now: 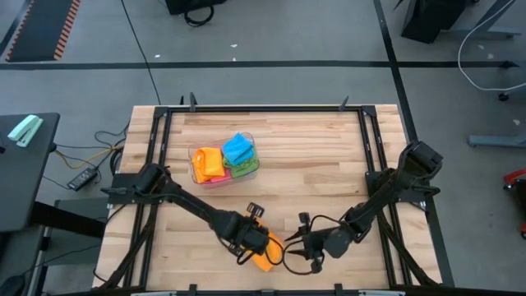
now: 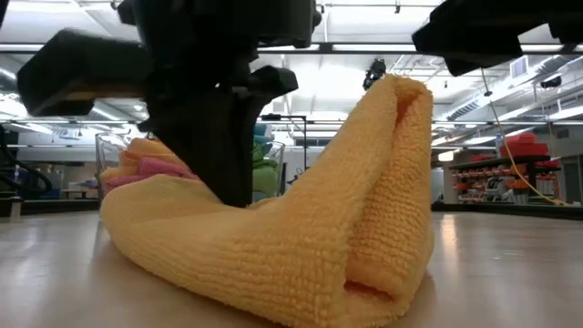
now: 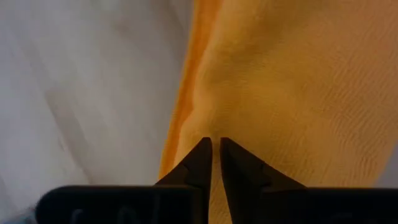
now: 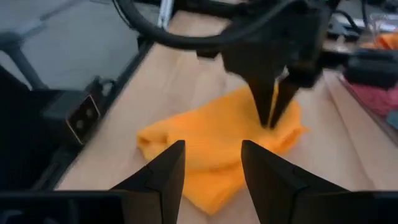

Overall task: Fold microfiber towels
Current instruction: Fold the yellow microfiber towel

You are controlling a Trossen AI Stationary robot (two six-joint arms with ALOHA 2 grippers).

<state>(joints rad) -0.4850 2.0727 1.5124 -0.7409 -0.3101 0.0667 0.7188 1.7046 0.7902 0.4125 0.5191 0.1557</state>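
Folding step: left pincer (image 4: 272,118) is pinching the orange towel (image 1: 265,256) at the worktop's (image 1: 329,156) six o'clock — right pincer (image 4: 211,168) waits released. Next, bring the right pincer in to the towel.

Nubby cloth towel (image 2: 301,237), wood table (image 1: 329,156)

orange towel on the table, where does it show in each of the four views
High view: orange towel at the table's near edge, partly under the left gripper.
Low view: fills the centre foreground, one side standing up in a fold.
Left wrist view: covers the right side of the picture.
Right wrist view: mid-picture, beyond the right gripper.
Shared landmark: the left gripper's fingers pressing down on the towel.
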